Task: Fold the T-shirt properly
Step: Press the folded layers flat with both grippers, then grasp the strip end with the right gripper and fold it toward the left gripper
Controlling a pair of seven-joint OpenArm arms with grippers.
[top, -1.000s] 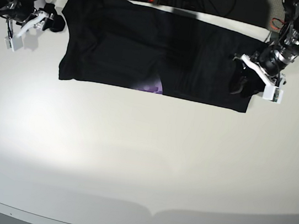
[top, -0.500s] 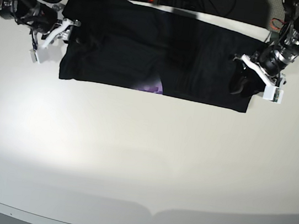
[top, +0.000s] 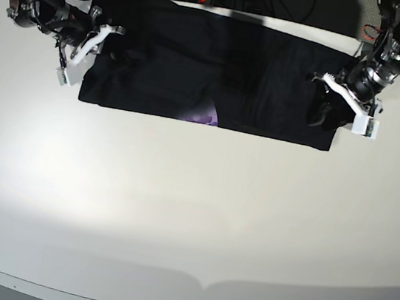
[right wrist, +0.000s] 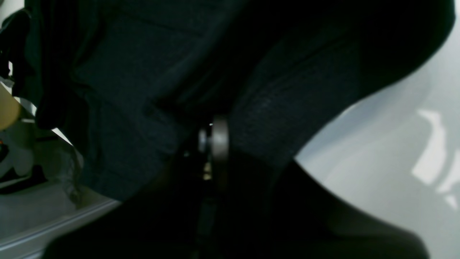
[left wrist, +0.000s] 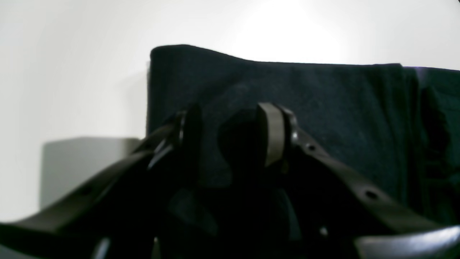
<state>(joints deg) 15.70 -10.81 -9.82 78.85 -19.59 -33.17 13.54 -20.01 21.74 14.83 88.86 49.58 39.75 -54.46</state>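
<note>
Looking through the left wrist view, the left gripper (left wrist: 230, 138) has its two dark fingers (left wrist: 274, 133) spread apart over the black T-shirt (left wrist: 323, 118), the cloth lying between and behind them with nothing pinched; the shirt's folded corner stands out against the white table (left wrist: 72, 72), and a thin purple sliver shows at its far right edge. In the right wrist view, the right gripper (right wrist: 212, 144) is pressed together, its pale metal tip buried in dark ribbed fabric that bunches and drapes on both sides of it, so it is clamped on the T-shirt (right wrist: 136, 90); pale table (right wrist: 395, 144) shows under the lifted cloth on the right. From the base view, the T-shirt (top: 198, 60) lies as a long black band across the far side of the table (top: 190, 223), its near edge fairly straight, with a small patch of purple print peeking out at the middle of that edge. The right gripper (top: 88, 41), on this view's left, sits at the shirt's end with its dark fingers (top: 68, 68) on the cloth. The left gripper (top: 338, 102), on this view's right, rests at the other end, over smooth, flat cloth, its dark fingers (top: 362, 122) parted above it.
</note>
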